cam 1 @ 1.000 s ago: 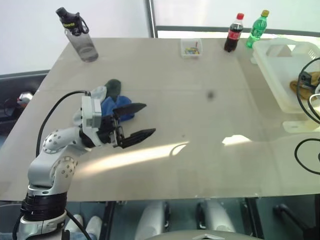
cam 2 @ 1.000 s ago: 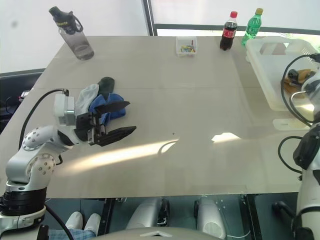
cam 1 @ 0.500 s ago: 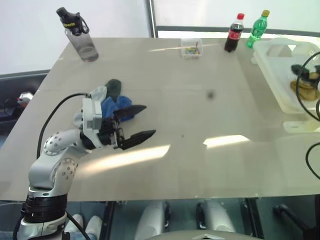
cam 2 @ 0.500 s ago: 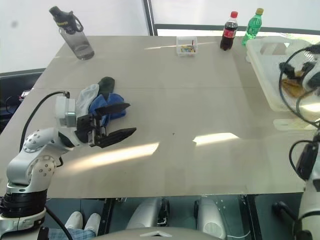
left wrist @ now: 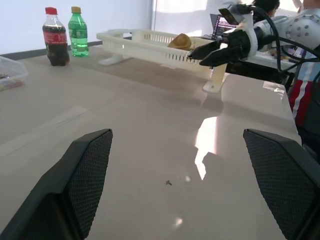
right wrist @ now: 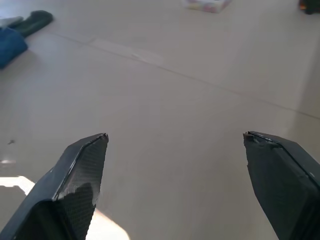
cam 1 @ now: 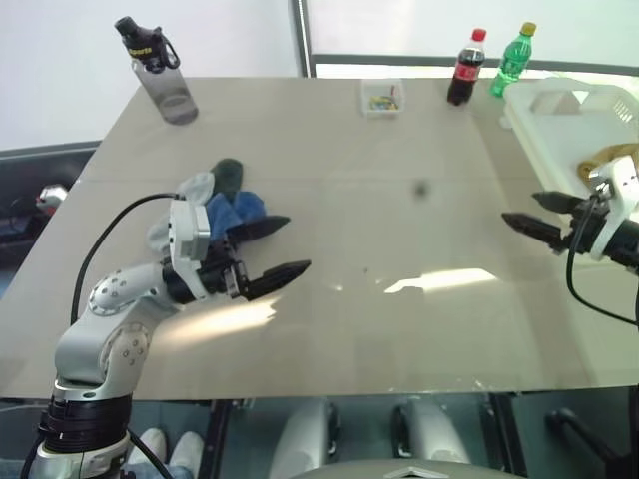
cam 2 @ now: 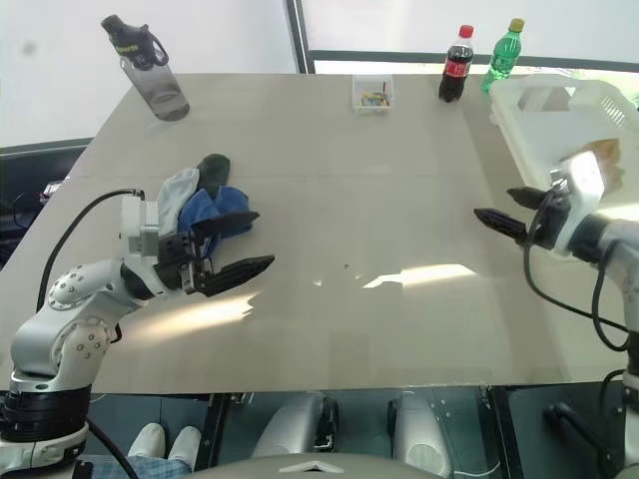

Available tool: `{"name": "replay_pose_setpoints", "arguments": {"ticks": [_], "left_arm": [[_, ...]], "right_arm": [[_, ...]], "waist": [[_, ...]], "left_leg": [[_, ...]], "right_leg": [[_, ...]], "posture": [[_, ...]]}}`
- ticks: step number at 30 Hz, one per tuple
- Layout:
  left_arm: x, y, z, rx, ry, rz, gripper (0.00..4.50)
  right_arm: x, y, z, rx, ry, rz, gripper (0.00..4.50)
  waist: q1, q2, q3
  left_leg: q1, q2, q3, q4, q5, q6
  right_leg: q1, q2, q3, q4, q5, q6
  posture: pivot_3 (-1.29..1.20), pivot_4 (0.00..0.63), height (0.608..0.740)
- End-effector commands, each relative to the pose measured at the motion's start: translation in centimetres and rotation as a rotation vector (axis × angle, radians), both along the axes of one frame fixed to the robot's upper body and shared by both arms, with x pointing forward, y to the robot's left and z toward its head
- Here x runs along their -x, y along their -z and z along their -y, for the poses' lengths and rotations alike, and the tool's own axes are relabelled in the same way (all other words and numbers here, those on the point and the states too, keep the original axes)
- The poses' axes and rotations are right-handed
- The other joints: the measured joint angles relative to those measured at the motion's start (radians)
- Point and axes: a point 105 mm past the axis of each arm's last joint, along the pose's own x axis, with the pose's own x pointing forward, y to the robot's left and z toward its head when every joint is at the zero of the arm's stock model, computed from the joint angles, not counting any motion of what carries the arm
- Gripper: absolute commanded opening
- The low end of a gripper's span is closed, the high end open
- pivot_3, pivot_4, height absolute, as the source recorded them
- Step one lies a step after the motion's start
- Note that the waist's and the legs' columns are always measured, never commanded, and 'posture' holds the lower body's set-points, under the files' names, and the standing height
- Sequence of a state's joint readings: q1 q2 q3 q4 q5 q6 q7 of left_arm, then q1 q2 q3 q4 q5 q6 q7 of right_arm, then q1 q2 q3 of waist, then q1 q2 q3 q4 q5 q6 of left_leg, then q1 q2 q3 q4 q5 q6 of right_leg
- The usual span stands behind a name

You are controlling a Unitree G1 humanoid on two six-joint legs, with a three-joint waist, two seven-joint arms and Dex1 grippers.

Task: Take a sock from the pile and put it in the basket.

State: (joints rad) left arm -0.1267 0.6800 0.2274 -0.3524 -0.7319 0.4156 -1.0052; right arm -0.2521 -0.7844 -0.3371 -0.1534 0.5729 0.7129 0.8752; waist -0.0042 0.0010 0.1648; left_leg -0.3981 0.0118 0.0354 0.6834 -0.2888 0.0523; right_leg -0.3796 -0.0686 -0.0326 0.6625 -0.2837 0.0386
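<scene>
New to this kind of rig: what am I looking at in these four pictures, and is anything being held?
A two-armed robot stands at a table. Two pictures come from its head cameras; two look along each wrist's black fingers. The left gripper and right gripper are both open and hold nothing. On the table lie the pile of socks, a water bottle, a small clear box, a cola bottle and a green bottle. The basket, at the robot's right, already holds a yellow sock.

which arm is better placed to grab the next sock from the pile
Left, probably. The left gripper hangs open right beside the pile, while the right gripper, also open and empty, is across the table near the basket.
</scene>
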Motion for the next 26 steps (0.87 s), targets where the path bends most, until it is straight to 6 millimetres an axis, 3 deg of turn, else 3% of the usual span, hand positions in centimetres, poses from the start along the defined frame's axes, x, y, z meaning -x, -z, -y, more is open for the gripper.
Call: {"name": "replay_pose_setpoints", "arguments": {"ticks": [1, 11, 20, 26], "left_arm": [[0.7, -0.7, 0.1, -0.001, -0.014, 0.035, 4.50], [0.6, 1.1, -1.8, -0.064, -0.267, -0.005, 4.50], [2.6, 1.6, -3.1, -0.099, -0.346, -0.031, 4.50], [4.3, 2.4, -2.9, -0.107, -0.304, -0.092, 4.50]], "right_arm": [[1.9, -1.3, -1.3, -0.020, -0.072, 0.075, 4.46], [7.9, -0.2, -2.5, -0.026, -0.322, 0.084, 4.46], [8.2, -0.5, -1.2, -0.007, -0.336, 0.095, 4.46], [7.9, 0.3, -0.4, 0.049, -0.338, 0.074, 4.46]], "waist": [[0.001, 0.000, 0.000], [0.013, 0.000, 0.000], [0.017, -0.001, 0.000], [0.018, -0.001, 0.000]], "left_leg": [[0.000, 0.000, 0.000, 0.000, 0.000, 0.000], [0.002, -0.001, -0.001, 0.001, 0.000, 0.001], [0.002, -0.001, -0.001, 0.001, 0.000, 0.000], [0.001, -0.001, -0.001, 0.001, 0.000, 0.000]], "right_leg": [[0.000, 0.000, 0.000, 0.000, 0.000, 0.000], [0.002, -0.001, -0.001, 0.000, 0.000, 0.000], [0.002, -0.002, -0.001, 0.000, 0.000, 0.000], [0.002, -0.002, -0.001, 0.000, 0.000, 0.000]], "posture": [[0.00, 0.150, 0.740], [0.00, 0.150, 0.740], [0.00, 0.150, 0.740], [0.00, 0.150, 0.740]]}}
